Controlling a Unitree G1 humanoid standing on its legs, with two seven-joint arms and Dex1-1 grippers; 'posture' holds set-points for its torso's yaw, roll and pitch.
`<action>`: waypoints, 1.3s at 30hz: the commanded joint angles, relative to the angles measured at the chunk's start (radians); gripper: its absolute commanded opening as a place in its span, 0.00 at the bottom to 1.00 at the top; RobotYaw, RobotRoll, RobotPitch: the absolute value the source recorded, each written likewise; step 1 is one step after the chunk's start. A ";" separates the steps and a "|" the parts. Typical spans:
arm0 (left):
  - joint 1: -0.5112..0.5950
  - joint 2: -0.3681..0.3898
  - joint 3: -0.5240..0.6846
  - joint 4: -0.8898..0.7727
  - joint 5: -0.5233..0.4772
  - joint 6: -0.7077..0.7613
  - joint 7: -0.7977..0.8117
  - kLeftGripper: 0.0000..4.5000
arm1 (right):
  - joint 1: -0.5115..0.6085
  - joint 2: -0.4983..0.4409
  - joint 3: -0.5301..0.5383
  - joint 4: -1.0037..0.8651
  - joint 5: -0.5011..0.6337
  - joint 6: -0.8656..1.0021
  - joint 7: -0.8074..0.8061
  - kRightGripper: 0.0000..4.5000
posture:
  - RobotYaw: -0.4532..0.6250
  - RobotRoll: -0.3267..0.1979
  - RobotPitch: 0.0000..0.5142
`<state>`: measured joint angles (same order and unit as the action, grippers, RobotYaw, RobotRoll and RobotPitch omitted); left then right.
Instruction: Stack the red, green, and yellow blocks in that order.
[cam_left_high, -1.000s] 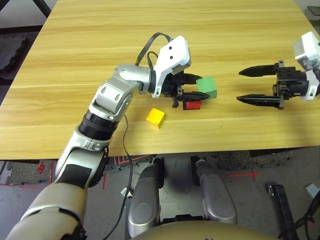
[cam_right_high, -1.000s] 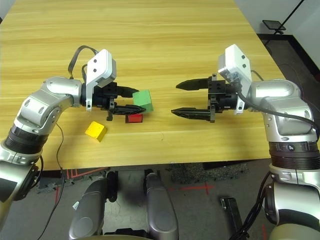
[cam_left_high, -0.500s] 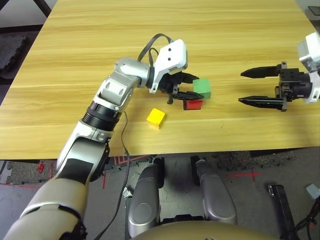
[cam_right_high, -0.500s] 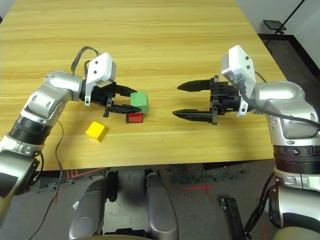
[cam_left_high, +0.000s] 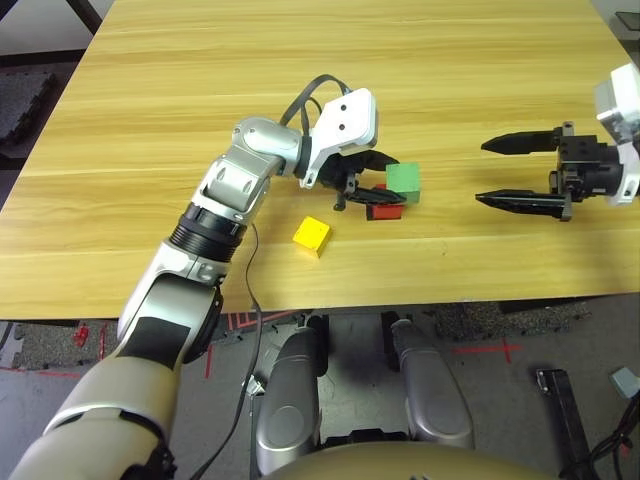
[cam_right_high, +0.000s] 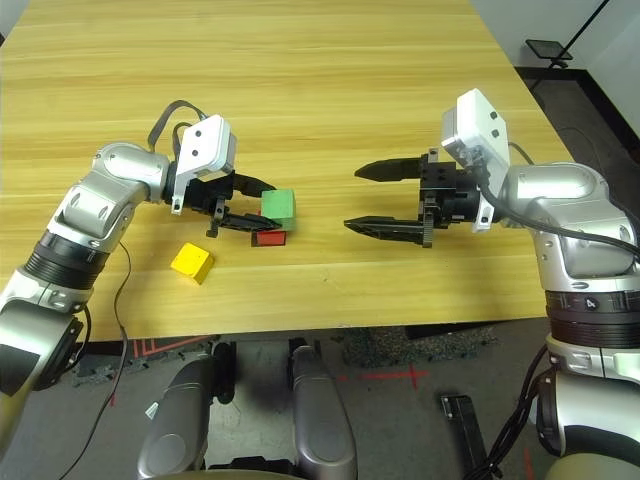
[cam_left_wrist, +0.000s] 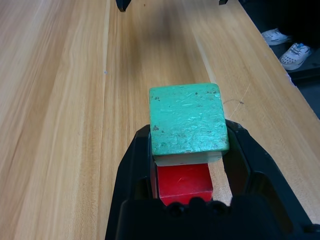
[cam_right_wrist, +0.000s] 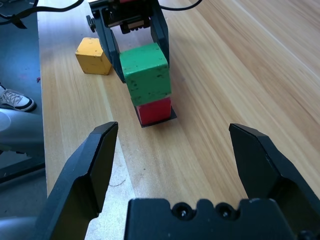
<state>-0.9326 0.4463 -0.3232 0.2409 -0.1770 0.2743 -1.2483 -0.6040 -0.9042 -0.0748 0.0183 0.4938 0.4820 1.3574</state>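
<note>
The green block (cam_right_wrist: 145, 72) is held just above the red block (cam_right_wrist: 155, 110), slightly off to one side of it, near the middle of the table. My left gripper (cam_left_high: 395, 180) is shut on the green block, one black finger (cam_left_wrist: 134, 165) on each side. The red block (cam_left_wrist: 183, 181) shows just below it between the fingers. The yellow block (cam_left_high: 312, 235) lies alone on the table, nearer the front edge and left of the red block. My right gripper (cam_left_high: 481, 172) hovers open to the right of the green block, pointing at it, with nothing between its fingers.
A thin black square patch (cam_right_wrist: 172, 116) lies under the red block. The wooden table (cam_left_high: 300, 80) stretches bare behind the blocks. Its front edge (cam_left_high: 400, 295) runs close to the yellow block. The left arm's cable (cam_left_high: 305, 100) loops above its wrist.
My left gripper brought the green block down and slightly left, from tilted beside the red block to level just above it. The right gripper barely moved.
</note>
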 joint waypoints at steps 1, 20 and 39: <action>0.008 -0.002 -0.012 0.019 0.022 -0.019 -0.011 0.45 | 0.004 0.000 -0.007 -0.022 0.017 -0.002 0.002 1.00 | 0.59 0.79 0.53; 0.020 -0.001 -0.011 0.044 0.046 -0.029 -0.026 0.45 | -0.011 0.019 0.006 -0.011 0.010 -0.011 0.003 1.00 | 0.60 0.78 0.54; -0.006 0.012 -0.005 0.066 0.062 -0.025 -0.049 0.96 | -0.022 0.037 0.014 0.003 0.002 -0.019 0.002 1.00 | 0.61 0.79 0.54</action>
<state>-0.9325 0.4511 -0.3230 0.3083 -0.1242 0.2380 -1.2846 -0.6236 -0.8707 -0.0678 0.0202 0.4929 0.4733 1.3553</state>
